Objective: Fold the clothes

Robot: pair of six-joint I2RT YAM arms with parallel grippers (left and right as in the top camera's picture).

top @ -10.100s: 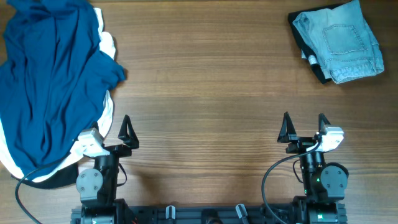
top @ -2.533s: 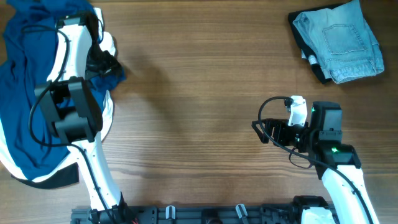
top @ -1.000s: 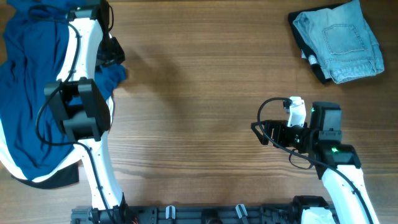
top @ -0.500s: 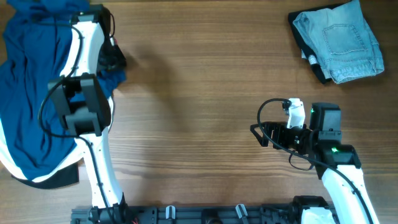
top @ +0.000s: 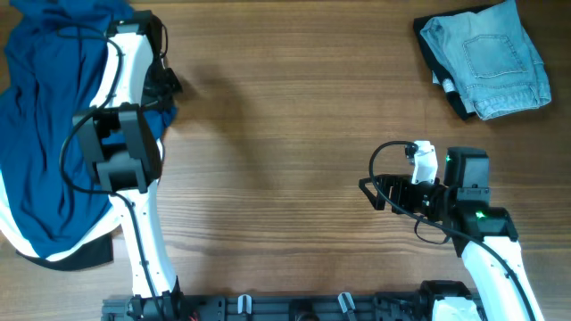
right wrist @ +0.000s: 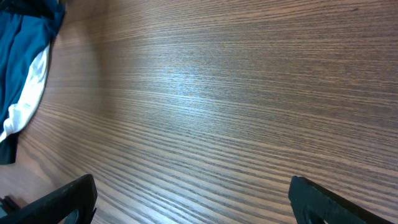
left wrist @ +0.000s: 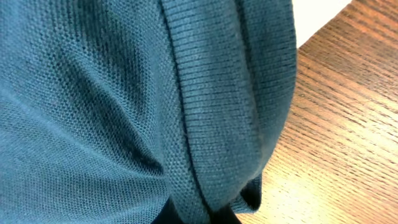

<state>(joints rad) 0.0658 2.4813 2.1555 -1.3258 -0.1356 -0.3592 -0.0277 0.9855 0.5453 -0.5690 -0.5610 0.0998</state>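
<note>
Sprawling at the table's (top: 285,134) left, the blue T-shirt (top: 45,134) runs far-to-near.

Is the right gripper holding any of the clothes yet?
No, the right gripper stands open over the bare wooden table, with the blue T-shirt far off at the edge of the right wrist view.

folded pale denim jeans (top: 489,59), wooden table (top: 294,134)

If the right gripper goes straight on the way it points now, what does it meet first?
The right gripper points left over bare wooden table; the way looks free there. Beyond, probably the blue T-shirt or the left arm; depth is unclear.
</note>
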